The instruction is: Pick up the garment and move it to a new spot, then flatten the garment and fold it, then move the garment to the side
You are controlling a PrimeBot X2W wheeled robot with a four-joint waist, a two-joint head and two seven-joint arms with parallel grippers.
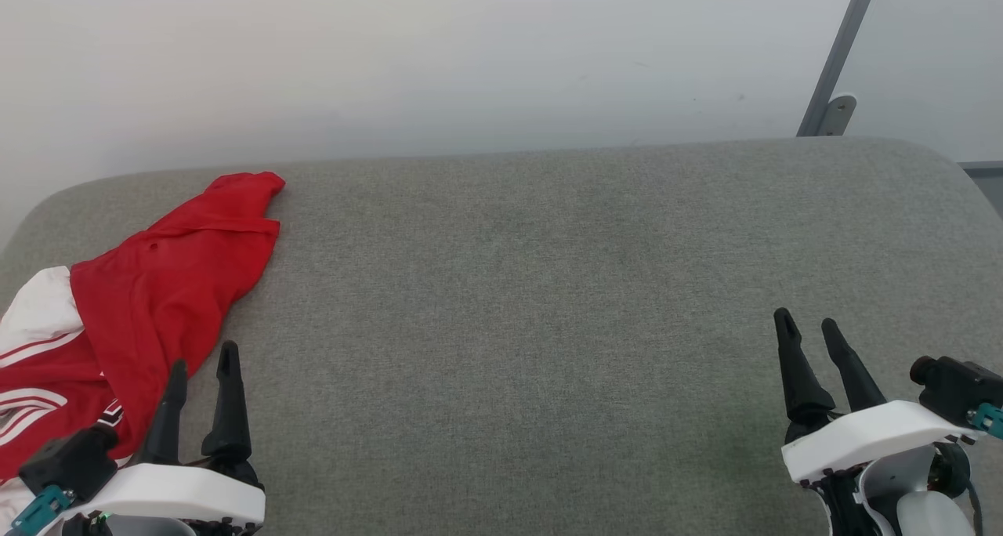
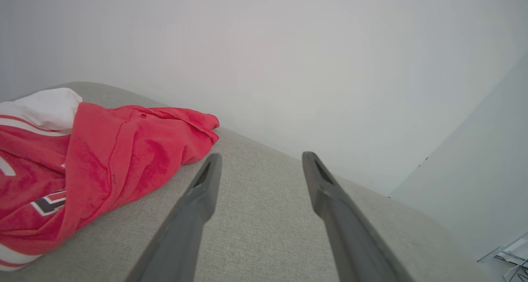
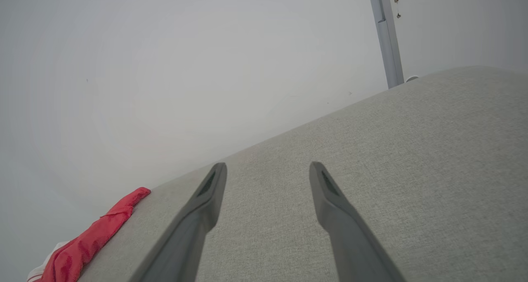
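The garment (image 1: 149, 301) is a bright red shirt with white sleeves and striped trim, lying crumpled at the left end of the grey cushioned surface (image 1: 548, 285). In the left wrist view the garment (image 2: 103, 162) lies just left of the fingers, with a black-and-white print showing. My left gripper (image 1: 202, 363) stands open at the lower left, right beside the cloth's near edge, with nothing between its fingers. At the lower right my right gripper (image 1: 807, 324) is open and empty, far from the shirt. The garment (image 3: 86, 240) shows far off at the lower left of the right wrist view.
A pale wall rises behind the surface's rounded far edge. A grey metal post (image 1: 838, 58) with a bracket stands at the back right. Between the two grippers stretches bare grey fabric.
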